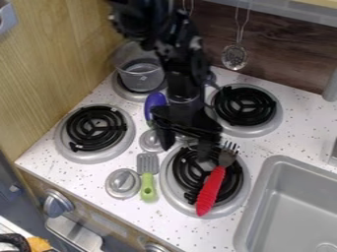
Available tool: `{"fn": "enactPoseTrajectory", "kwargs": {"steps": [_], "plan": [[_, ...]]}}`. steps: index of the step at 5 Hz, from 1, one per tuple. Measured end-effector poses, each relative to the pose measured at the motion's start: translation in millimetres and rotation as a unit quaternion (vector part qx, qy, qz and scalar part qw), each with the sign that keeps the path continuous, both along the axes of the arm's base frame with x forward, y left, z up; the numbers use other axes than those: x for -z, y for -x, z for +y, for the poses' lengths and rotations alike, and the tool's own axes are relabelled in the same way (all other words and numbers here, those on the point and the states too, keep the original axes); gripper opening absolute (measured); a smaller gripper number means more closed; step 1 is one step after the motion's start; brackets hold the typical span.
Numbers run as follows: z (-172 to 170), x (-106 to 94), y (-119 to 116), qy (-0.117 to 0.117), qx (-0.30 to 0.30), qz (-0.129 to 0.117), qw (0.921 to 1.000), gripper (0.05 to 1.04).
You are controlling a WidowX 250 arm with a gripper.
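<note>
At the bottom of the frame, the front edge of my speckled counter (197,231) slants down to the right above the knob (58,203); the sink (283,160) bounds the lower right. White counter runs between the sink and the lower-centre burner (172,189), and left of it lie the green-handled spatula (147,177) and a round lid (122,183). My gripper (189,143) hangs at centre, its fingers spread, over that burner's far side. Farther up are the purple thing (155,104) just beside my wrist, the pot (141,74), the wooden wall (46,64) at left and the brown back wall (283,54). The red-handled fork (211,189) lies slanted across the lower-centre burner, ribbed handle toward the bottom, grey tined head near my fingertip on the frame's right side.
</note>
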State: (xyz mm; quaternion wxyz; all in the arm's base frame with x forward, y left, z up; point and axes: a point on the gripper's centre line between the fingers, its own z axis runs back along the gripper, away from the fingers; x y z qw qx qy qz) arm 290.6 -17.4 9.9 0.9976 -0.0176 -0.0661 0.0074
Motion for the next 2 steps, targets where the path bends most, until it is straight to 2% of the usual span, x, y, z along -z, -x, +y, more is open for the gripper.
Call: {"fn": "enactPoseTrajectory", "kwargs": {"steps": [1,2], "plan": [[4.1,-3.4,-0.7,-0.010,0.065,-0.040,0.9971,0.999],[13.0,-3.7,-0.2,-0.014,0.138,-0.049,0.9891,0.999]]}}
